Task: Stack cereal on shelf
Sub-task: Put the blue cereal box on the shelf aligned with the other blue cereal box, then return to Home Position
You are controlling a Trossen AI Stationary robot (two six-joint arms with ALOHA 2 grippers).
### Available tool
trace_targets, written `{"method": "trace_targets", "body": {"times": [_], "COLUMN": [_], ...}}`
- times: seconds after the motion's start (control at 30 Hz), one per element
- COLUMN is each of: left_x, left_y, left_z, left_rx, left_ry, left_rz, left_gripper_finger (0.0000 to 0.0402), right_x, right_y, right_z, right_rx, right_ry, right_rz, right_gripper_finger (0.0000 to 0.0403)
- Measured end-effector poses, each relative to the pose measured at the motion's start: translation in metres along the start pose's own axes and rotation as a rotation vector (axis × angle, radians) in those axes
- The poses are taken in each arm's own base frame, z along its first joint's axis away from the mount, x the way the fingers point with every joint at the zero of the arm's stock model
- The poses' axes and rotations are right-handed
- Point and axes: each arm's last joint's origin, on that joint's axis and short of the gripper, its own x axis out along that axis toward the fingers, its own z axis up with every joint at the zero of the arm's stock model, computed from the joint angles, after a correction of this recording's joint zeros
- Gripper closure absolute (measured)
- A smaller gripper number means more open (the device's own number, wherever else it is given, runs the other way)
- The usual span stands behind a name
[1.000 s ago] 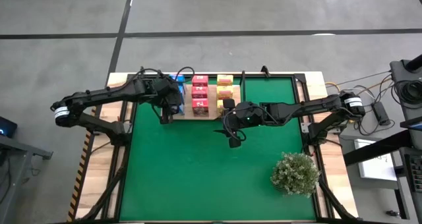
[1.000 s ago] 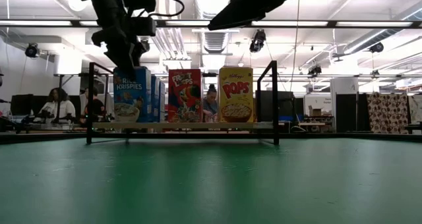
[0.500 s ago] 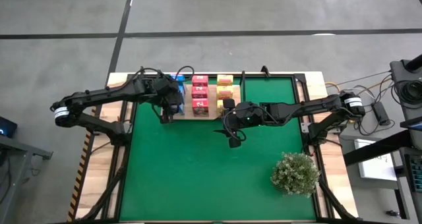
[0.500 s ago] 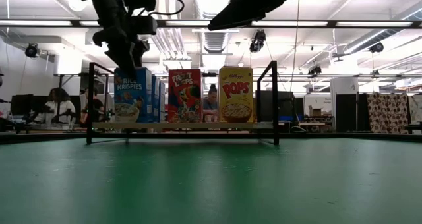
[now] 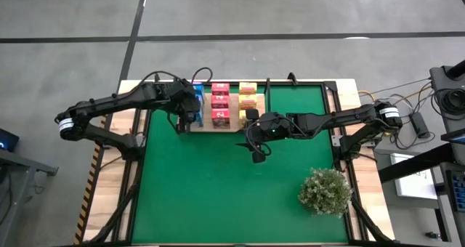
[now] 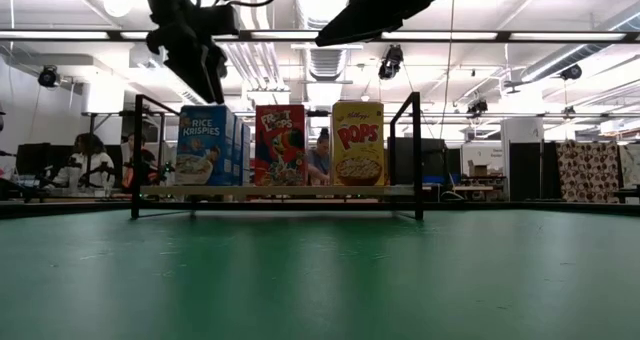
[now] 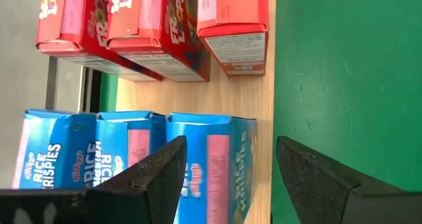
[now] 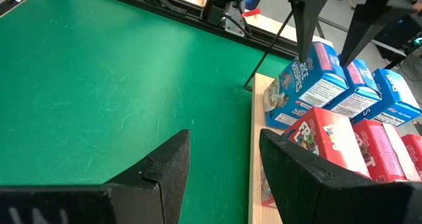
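The left gripper (image 6: pixel 200 75), fingers now open, is rising off the front Rice Krispies box (image 6: pixel 208 145), left standing at the shelf's (image 6: pixel 280 191) nine o'clock end; right gripper (image 5: pixel 258 154) is waiting open nearby.

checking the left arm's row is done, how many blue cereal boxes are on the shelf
3, all upright in one row at the shelf end under the left arm: front blue box, middle blue box, back blue box. None seems hidden.
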Motion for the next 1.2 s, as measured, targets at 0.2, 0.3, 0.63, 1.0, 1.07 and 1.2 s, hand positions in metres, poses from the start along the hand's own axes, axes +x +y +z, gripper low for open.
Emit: {"method": "trace_targets", "body": {"times": [0.2, 0.3, 0.63, 1.0, 1.07, 1.2], "left_x": [-0.004, -0.004, -0.022, -0.056, -0.057, -0.051], "left_y": [0.000, -0.001, -0.002, -0.013, -0.015, -0.020], "left_z": [0.000, -0.003, -0.008, -0.026, -0.030, -0.040], "left_rx": [0.001, 0.003, 0.022, -0.044, -0.075, -0.126], "left_ry": [0.015, 0.038, -0.017, -0.451, -0.517, -0.612], "left_rz": [-0.006, -0.016, -0.005, -0.024, -0.006, 0.013], "left_gripper_finger": [0.0184, 0.0184, 0.0184, 0.0184, 0.0184, 0.0184], "right_x": [0.000, 0.000, 0.000, 0.000, 0.000, 0.002], "right_y": [0.000, 0.000, 0.000, 0.000, -0.003, -0.011], "right_z": [0.000, 0.000, -0.001, -0.003, -0.004, -0.010], "right_rx": [0.000, 0.000, -0.020, -0.071, -0.068, -0.055], "right_ry": [0.000, 0.000, 0.004, 0.005, 0.006, 0.003], "right_rz": [-0.001, 0.000, 0.001, -0.013, -0.018, -0.048], "right_gripper_finger": [0.0229, 0.0229, 0.0229, 0.0229, 0.0229, 0.0229]}}
